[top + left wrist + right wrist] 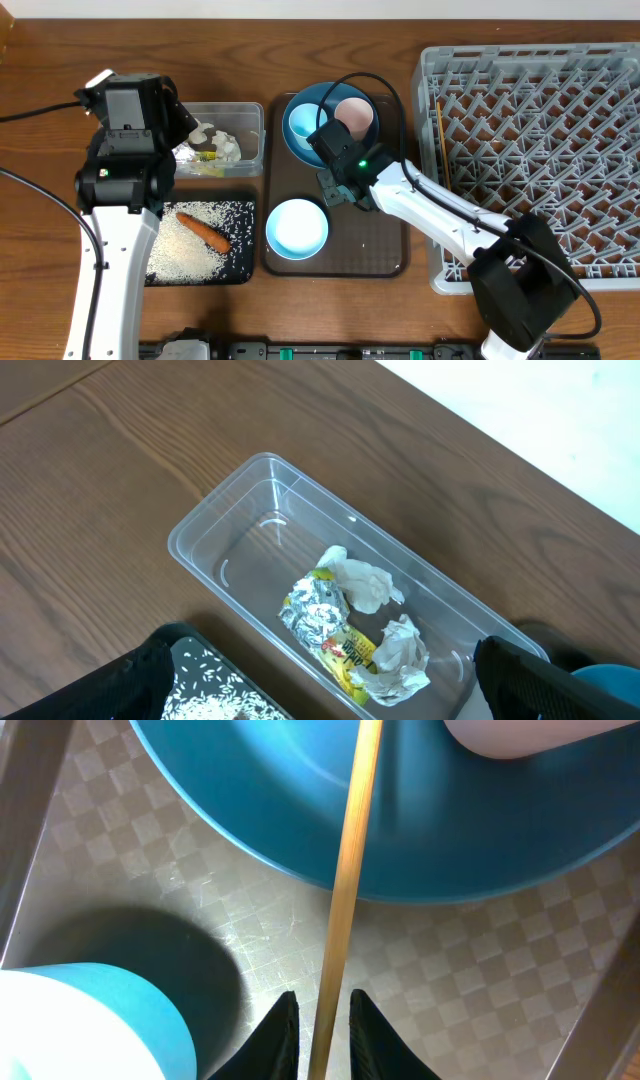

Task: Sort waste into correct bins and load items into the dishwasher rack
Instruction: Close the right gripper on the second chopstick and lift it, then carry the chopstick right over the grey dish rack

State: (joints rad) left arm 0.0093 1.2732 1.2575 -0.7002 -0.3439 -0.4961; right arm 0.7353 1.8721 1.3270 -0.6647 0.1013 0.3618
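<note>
The right hand (322, 1012) is low over the brown serving tray (480, 990), its two fingers (283, 1032) drawn narrow with one wooden chopstick (345, 910) running between them. A thin sliver of gap shows on each side of the stick, so the fingers flank it closely without clamping it. From the hand the chopstick runs across the checkered tray floor and over the rim of the blue plate (300, 800). The pink cup (353, 115) sits on that plate. The light blue bowl with the white inside (297, 228) stands on the near end of the same tray, beside the hand. A second chopstick (440, 140) lies along the left edge of the grey rack (560, 90), which stands on the surface to the right of the tray.

The left hand (320, 675) hangs above the clear tub (225, 510), fingers spread wide and holding nothing. Crumpled white paper (365, 585) and the green-yellow and silver wrapper (320, 615) lie in the tub. Just beside it, the black tray (240, 262) holds the scattered rice (185, 250) and the carrot (205, 232).
</note>
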